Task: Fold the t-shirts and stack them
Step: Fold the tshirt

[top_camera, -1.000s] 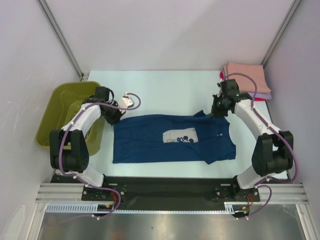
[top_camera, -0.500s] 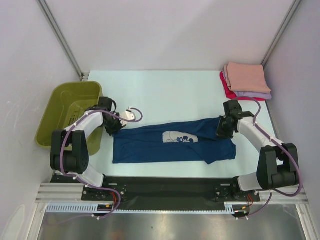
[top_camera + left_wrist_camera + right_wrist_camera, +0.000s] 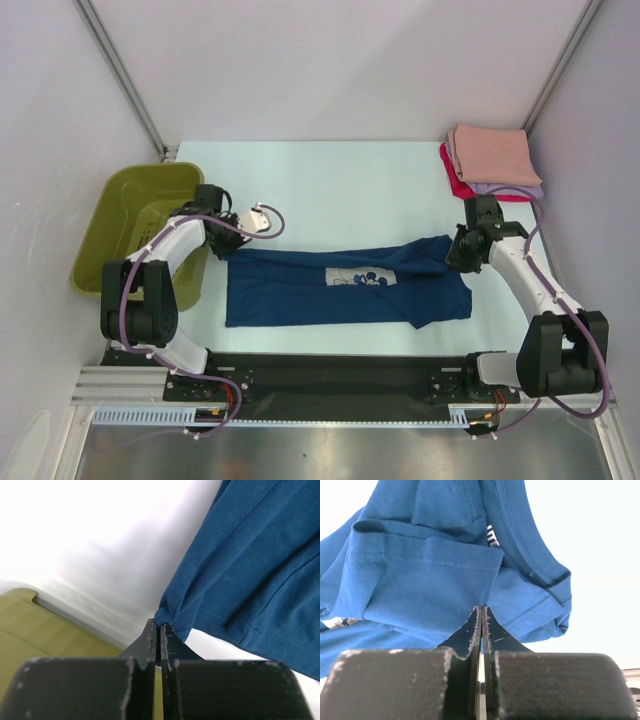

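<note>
1. At the left edge of the counter [image 3: 330, 190] we see an olive-green basket [image 3: 115, 220]. The left arm reaches across its near-right side.
2. The left tool [image 3: 156, 630] sits just right of the basket. Its jaws are pressed together, pinching the far-left corner of the navy t-shirt [image 3: 340, 295]. In the left wrist view a small bunch of hemmed blue cloth sits right at the tips, and the rest drapes away to the right.
3. The navy t-shirt lies across the middle of the counter as a long band stretched between the two tools, with its far edge doubled over toward us. A pale print [image 3: 357, 277] shows about mid-band.
4. The right tool [image 3: 481, 611] pinches the shirt's far-right end near the sleeve, its jaws pressed together. In the right wrist view a folded, hemmed flap of blue cloth meets the tips.
5. In the far-right corner we see a stack of folded shirts, apart from the navy one. The peach t-shirt [image 3: 492, 155] is on top, the lavender t-shirt [image 3: 515, 189] is beneath it, and the red t-shirt [image 3: 455, 180] is lowest.
</note>
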